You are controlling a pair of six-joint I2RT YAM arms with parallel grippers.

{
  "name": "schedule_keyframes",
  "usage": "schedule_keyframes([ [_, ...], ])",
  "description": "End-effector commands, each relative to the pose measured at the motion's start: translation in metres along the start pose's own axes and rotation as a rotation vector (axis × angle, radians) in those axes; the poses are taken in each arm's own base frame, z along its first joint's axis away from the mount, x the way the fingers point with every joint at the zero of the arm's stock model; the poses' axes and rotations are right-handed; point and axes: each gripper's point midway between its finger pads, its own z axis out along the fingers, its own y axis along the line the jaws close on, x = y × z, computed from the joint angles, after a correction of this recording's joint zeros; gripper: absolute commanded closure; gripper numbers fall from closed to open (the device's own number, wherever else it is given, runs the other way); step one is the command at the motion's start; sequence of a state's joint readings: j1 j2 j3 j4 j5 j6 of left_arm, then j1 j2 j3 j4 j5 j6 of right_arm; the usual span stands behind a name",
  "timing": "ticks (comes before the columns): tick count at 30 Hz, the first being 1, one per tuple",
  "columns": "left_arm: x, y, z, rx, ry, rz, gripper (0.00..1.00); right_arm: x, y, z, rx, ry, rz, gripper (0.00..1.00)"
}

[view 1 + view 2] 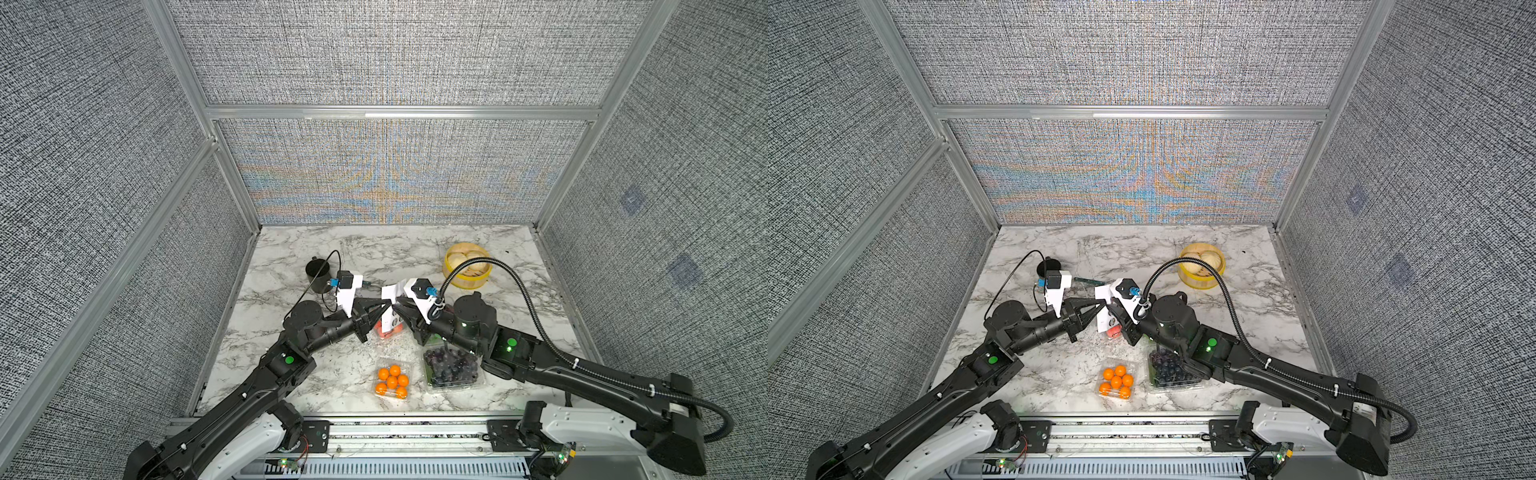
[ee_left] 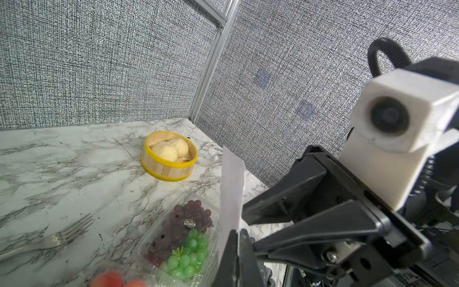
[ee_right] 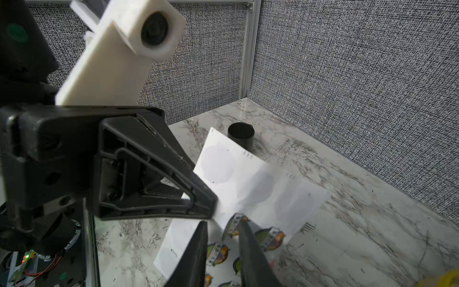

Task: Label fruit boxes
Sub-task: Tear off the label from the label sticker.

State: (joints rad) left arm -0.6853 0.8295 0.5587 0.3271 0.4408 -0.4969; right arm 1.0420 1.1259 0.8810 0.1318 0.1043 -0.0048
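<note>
My left gripper (image 1: 388,305) (image 2: 237,233) is shut on the edge of a white label sheet (image 1: 390,321) (image 3: 248,181), holding it up over the mid-table. My right gripper (image 1: 397,309) (image 3: 222,223) faces it with jaws narrowly apart around printed fruit labels (image 3: 218,253); one label's edge curls up against a fingertip (image 3: 242,223). Under the sheet lies the strawberry box (image 1: 1113,331) (image 2: 111,279), mostly hidden. The red-green grape box (image 2: 181,238) sits beside it, beneath my right arm in both top views. Nearer the front stand the orange-ball box (image 1: 392,381) and the dark grape box (image 1: 453,368).
A yellow bamboo steamer (image 1: 465,266) (image 2: 171,155) with pale buns stands at the back right. A black cup (image 1: 318,272) (image 3: 241,136) stands at the back left behind my left wrist. A fork (image 2: 49,238) lies on the marble. Grey walls close three sides.
</note>
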Motion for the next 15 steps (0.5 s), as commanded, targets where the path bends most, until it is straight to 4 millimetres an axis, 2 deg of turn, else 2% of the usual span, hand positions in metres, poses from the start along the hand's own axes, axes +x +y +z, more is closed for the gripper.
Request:
schedule_keyframes([
  [1,-0.003,-0.005,-0.001,0.024,-0.01,0.025,1.0,-0.009,-0.005,0.0,0.032,-0.037,-0.006,0.87],
  [4,-0.004,-0.005,-0.002,0.02,-0.015,0.027,1.0,-0.007,-0.009,0.0,0.057,-0.035,-0.006,0.99],
  [5,-0.003,-0.005,-0.002,0.02,-0.015,0.027,1.0,-0.006,-0.01,0.0,0.06,-0.036,-0.007,1.0],
  [11,-0.003,-0.005,-0.003,0.018,-0.016,0.026,1.0,-0.002,-0.012,-0.002,0.068,-0.027,-0.002,1.0],
  [15,-0.002,0.006,-0.005,-0.046,-0.023,0.011,1.0,0.003,-0.017,-0.008,0.092,-0.02,-0.004,1.0],
])
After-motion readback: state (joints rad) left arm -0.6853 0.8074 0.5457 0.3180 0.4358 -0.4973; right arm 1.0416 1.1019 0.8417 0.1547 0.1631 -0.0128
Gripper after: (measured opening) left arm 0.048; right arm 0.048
